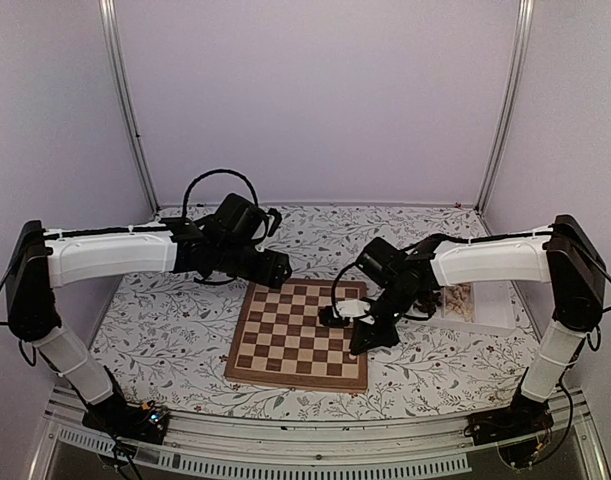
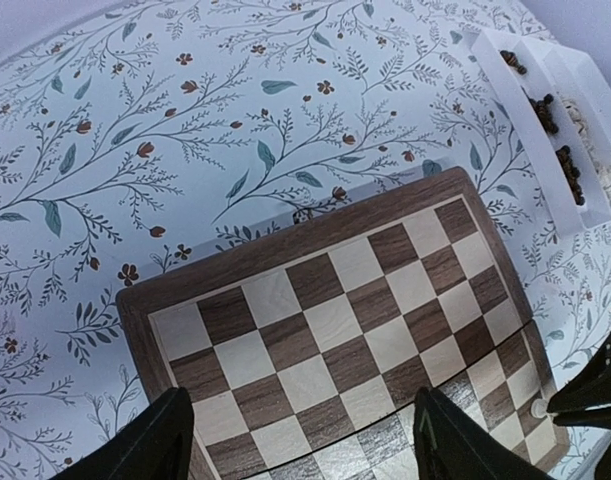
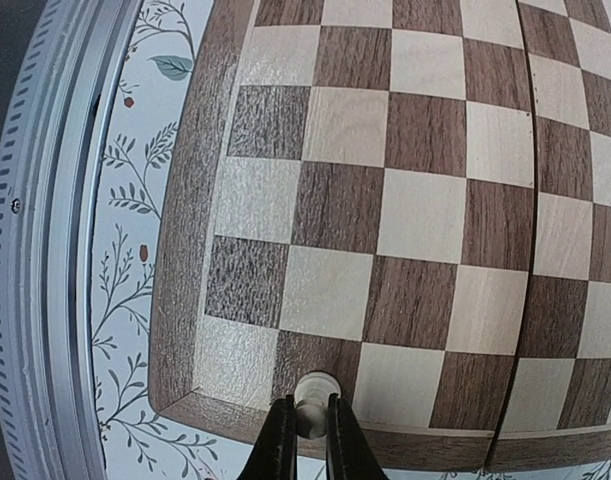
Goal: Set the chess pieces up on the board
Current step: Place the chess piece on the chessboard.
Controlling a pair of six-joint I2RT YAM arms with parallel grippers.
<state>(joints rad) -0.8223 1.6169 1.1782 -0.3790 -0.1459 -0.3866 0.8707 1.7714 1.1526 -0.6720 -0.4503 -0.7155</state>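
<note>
Right gripper [image 3: 305,428] pinches pale chess piece [image 3: 316,391] between its tips, likely light, rigid, slick, best gripped mid-body; left gripper [image 2: 300,445] agape, empty.

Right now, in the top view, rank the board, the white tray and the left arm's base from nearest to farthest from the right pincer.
1. The board: directly beneath the right pincer, which grips a pale chess piece.
2. The white tray: off the board, to the pincer's right.
3. The left arm's base: at the table's near left corner.
</note>
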